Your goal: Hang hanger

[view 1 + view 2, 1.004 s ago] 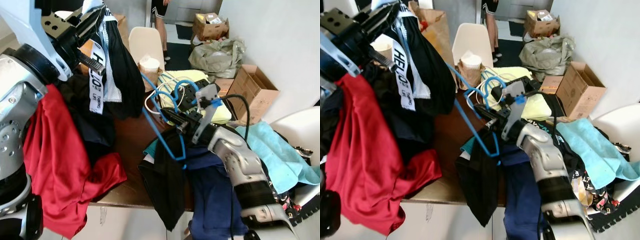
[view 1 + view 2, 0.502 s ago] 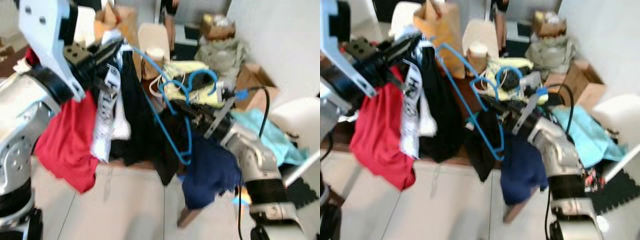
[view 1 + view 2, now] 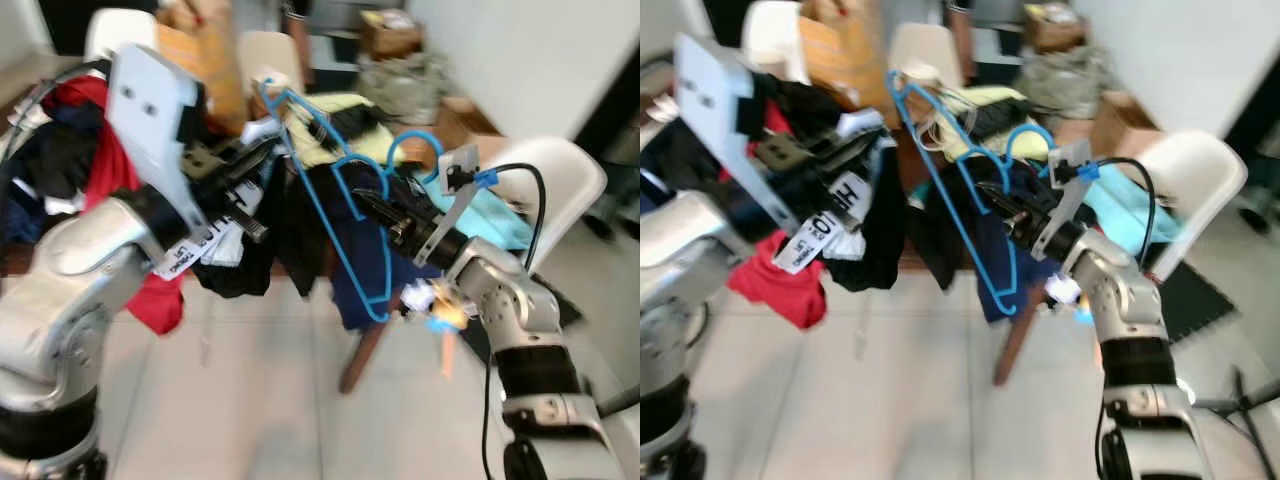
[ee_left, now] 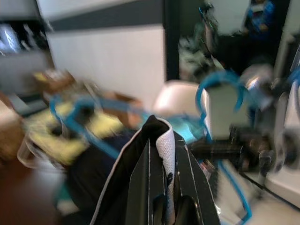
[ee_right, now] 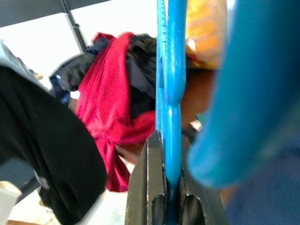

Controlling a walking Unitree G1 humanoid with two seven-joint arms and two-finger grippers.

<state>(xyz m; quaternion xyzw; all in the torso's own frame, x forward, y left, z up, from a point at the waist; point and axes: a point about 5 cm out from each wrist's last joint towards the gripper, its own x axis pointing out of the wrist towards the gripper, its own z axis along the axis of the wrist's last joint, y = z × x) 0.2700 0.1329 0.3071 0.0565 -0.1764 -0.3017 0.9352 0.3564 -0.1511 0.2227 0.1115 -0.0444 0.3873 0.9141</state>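
Note:
A blue wire hanger is held up in the air in front of me, its hook curling above my right wrist. My right gripper is shut on the hanger's bar; the right wrist view has the blue bar pinched between the black fingers. My left gripper is raised to the left of the hanger and is shut on a black and white lettered garment that droops below it. The left wrist view looks along that garment's folded edge toward the hanger.
A brown table holds a heap of clothes, with a red garment at its left and yellow cloth farther back. A navy garment hangs off the table edge. A white chair stands to the right. Pale tiled floor lies below.
The whole view has pulled back and swung, and is blurred. Both arms stay raised, the right still holding the hanger clear of the clothes heap, the left its garment beside it.

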